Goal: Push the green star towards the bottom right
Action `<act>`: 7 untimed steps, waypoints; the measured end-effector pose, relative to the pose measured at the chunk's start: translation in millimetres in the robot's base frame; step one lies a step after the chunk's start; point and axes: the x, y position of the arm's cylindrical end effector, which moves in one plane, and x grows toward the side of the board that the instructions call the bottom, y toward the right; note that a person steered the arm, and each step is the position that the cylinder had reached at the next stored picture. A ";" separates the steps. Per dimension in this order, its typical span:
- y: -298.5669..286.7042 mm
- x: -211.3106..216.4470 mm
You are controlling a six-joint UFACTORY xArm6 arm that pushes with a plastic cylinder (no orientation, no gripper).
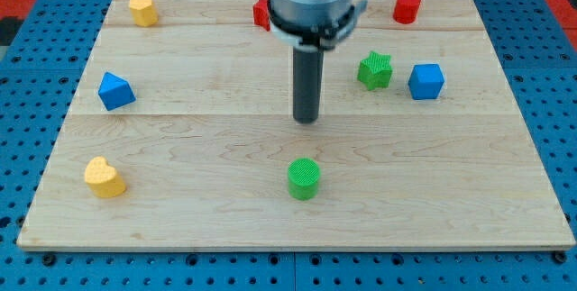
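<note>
The green star (375,69) lies on the wooden board (180,210) at the upper right, just left of a blue cube (425,81). My tip (307,120) rests on the board near the middle, to the left of and a little below the star, with a clear gap between them. A green cylinder (304,178) sits below my tip.
A red cylinder (407,7) is at the top right. A red block (261,13) is partly hidden behind the arm at the top. A yellow block (141,9) is at the top left, a blue triangular block (115,91) at the left, a yellow heart (105,177) at the bottom left.
</note>
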 end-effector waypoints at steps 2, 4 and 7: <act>44.2 -84.2; 139.3 -72.9; 79.5 -95.4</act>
